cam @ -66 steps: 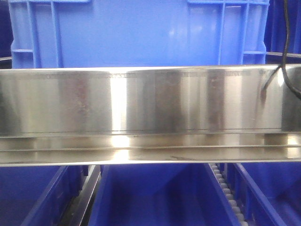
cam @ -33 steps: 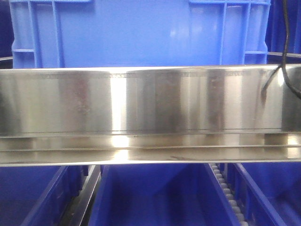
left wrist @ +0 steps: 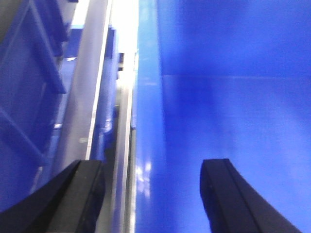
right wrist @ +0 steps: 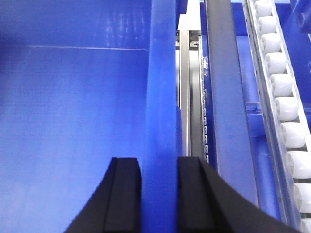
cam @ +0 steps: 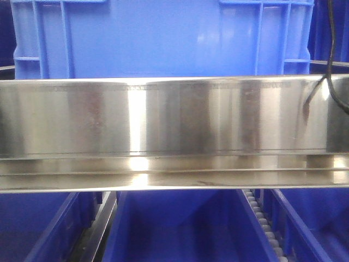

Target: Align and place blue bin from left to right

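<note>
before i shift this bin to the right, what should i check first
1. The right pincer is shut on the bin wall: ok.
2. The left pincer grips its wall rim: not ok, it is open, with fingers astride the rim.
3. The blue bin has its base clear of the steel rail: cannot tell, the rail hides it.
4. The black cable is out of the path: cannot tell, it hangs over the rail's right end.
5. The roller track is unobstructed: ok.
</note>
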You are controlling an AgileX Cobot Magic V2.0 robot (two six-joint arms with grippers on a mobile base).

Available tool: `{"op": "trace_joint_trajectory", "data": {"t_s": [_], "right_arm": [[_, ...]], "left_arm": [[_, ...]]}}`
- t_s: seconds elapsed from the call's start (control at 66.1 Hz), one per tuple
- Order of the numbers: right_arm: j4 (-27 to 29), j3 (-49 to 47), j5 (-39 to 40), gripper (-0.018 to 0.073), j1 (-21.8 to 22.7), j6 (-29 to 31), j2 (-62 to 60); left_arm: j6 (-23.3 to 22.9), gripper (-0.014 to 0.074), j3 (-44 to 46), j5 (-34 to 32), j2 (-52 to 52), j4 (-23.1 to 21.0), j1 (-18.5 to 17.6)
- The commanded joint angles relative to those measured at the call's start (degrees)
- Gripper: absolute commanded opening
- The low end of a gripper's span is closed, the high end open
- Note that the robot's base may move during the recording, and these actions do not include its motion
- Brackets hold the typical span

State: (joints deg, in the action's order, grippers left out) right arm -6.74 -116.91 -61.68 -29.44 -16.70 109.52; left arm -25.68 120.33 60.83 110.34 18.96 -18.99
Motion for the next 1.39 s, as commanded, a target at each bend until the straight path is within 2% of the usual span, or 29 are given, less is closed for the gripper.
{"op": "trace_joint_trajectory", "data": {"t_s": [0.0, 0.515, 0.893, 0.969, 1.181, 1.378], "right_arm": [[-1.2, -0.4, 0.6, -0.0069, 0.1, 0.3, 0.0], [-1.2, -0.4, 0.6, -0.0069, 0.1, 0.3, 0.0], [-1.2, -0.4, 0.6, -0.0069, 0.1, 0.3, 0.0], [-1.2, -0.4, 0.6, -0.0070, 0.1, 0.3, 0.0], [-1.2, -0.4, 0.4, -0.0070, 0.1, 0.3, 0.0], [-2.0, -0.4, 0.1, -0.0070, 0.1, 0.1, -0.1]], "left_arm": [[-0.5, 0.0335, 0.5, -0.7, -0.2, 0.6, -0.4], [-0.5, 0.0335, 0.5, 0.5, 1.2, 1.3, -0.4], [-0.5, 0.0253, 0.5, 0.5, 1.2, 0.9, -0.4], [-0.5, 0.0208, 0.5, 0.8, 1.2, 0.3, -0.4], [-0.5, -0.0114, 0.5, 1.4, 1.2, -0.8, -0.6], [-0.5, -0.0111, 0.5, 1.8, 1.2, -0.7, -1.4]]}}
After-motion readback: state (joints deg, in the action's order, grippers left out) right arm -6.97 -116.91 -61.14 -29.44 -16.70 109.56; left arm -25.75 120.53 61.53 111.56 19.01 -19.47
